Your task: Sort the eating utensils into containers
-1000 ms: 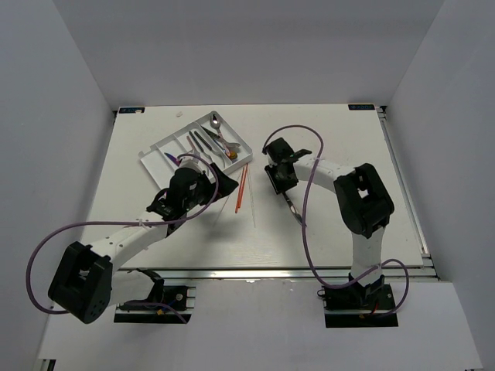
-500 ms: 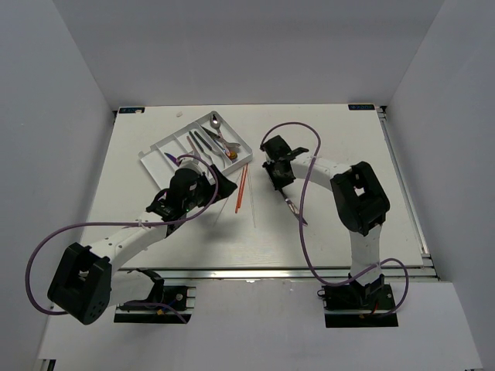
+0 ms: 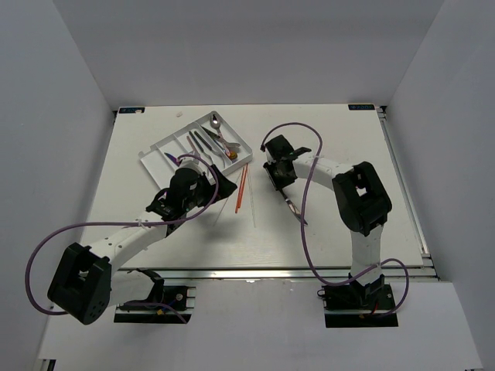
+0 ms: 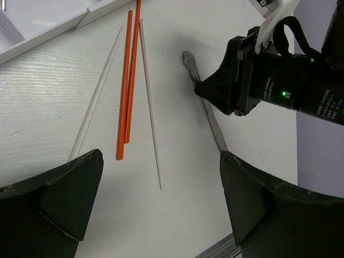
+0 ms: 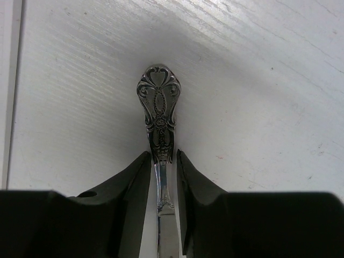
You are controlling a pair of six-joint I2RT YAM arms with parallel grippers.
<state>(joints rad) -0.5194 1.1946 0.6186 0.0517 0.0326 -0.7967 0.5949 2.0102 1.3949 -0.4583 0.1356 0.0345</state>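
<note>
The right gripper [image 5: 163,161] stands part open around the handle of the silver utensil [image 5: 159,102]. In the top view, the tray [image 3: 174,134] lies up and left of it.

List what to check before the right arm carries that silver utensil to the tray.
1. Right jaws closed on both sides of the silver utensil: not yet, still part open.
2. Jaws near its middle: ok, they stand around the neck of the handle.
3. Utensil off the table: not yet.
4. Left jaws wide open, empty: ok.
5. Orange chopsticks apart from the utensil: ok.
6. Way to the tray free: not ok, the left arm hangs at its near edge.
</note>
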